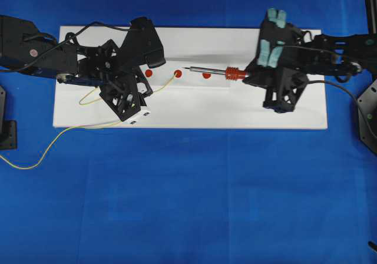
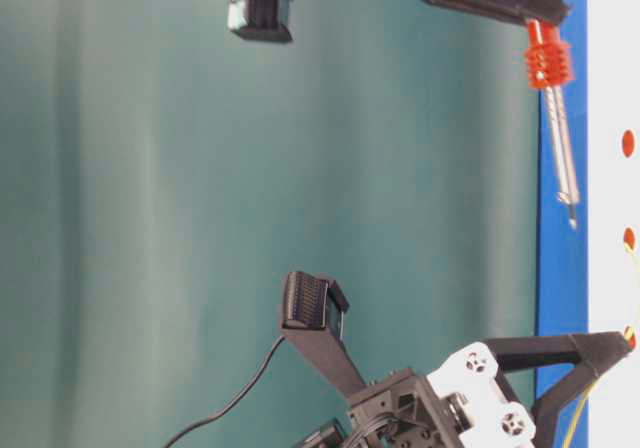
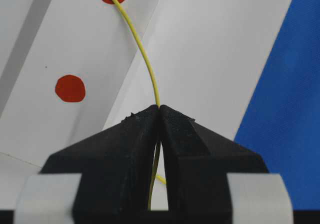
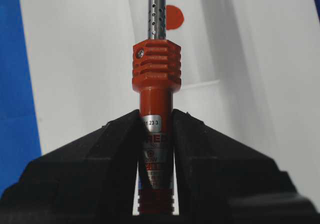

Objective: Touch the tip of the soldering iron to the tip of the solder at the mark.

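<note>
Yellow solder [image 1: 160, 87] is pinched between the closed jaws of the left gripper [image 3: 159, 115], and its free end arches forward to lie on the middle one of three red marks [image 1: 178, 73] on the white board [image 1: 194, 114]. Being a thin, soft wire, it is judged to be very light and easily bent; the unsupported length beyond the jaws will likely flex or spring aside at a touch, so a hold close to the tip would be preferred. The rest of the wire trails off the board in a loose curl over the blue cloth [image 1: 188, 193].

By the right gripper [image 4: 157, 118] the soldering iron [image 1: 215, 72] is gripped at its red-orange handle, just behind the ribbed collar, with the jaws shut tight on it. The iron is judged stiff and fairly light, with a smooth round handle that could roll in the grip. Its metal shaft is held clear of the board, and the pointed tip is seen near the solder's end but not yet touching it; another red mark lies beneath the shaft.

The board is smooth and white, laid on a table covered with blue cloth. From table level a plain green backdrop is seen behind the arms. Little glare or clutter is noted.
</note>
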{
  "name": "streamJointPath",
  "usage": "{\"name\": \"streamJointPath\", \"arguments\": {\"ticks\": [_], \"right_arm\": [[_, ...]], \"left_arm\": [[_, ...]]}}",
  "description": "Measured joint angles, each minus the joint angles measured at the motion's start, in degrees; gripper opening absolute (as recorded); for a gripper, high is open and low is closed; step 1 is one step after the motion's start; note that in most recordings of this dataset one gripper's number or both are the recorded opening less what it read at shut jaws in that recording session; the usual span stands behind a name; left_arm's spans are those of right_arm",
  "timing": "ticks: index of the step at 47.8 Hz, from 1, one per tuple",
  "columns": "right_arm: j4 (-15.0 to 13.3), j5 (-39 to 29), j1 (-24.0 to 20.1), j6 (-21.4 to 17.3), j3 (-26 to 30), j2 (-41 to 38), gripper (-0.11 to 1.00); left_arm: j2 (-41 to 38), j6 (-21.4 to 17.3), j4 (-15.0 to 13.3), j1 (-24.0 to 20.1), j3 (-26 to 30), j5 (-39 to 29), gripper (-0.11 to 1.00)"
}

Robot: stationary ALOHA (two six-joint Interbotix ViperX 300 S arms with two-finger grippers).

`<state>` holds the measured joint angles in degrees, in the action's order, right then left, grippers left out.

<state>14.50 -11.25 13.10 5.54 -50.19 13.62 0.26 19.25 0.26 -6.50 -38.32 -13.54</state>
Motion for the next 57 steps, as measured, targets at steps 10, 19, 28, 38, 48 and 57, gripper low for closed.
{"name": "streamJointPath", "arguments": {"ticks": [10, 19, 28, 38, 48, 57], "right_arm": [[0.09, -0.53, 0.0, 0.0, 2.37, -4.04, 0.06], [0.09, -0.7, 0.0, -0.09, 2.55, -5.89, 0.06], [0.09, -0.79, 0.0, 0.0, 2.55, -6.06, 0.06], [0.0, -0.88, 0.0, 0.0, 2.55, -6.06, 0.06], [0.0, -0.88, 0.0, 0.0, 2.55, -6.06, 0.06], [0.09, -0.88, 0.0, 0.0, 2.55, -6.06, 0.06]], "left_arm": [[0.0, 0.09, 0.0, 0.0, 0.0, -0.18, 0.02], [0.0, 0.09, 0.0, 0.0, 0.0, -0.18, 0.02], [0.0, 0.0, 0.0, 0.09, 0.0, -0.18, 0.02], [0.0, 0.09, 0.0, 0.09, 0.0, -0.62, 0.02], [0.0, 0.0, 0.0, 0.0, 0.0, -0.97, 0.02], [0.0, 0.09, 0.0, 0.0, 0.26, -0.97, 0.02]]}}
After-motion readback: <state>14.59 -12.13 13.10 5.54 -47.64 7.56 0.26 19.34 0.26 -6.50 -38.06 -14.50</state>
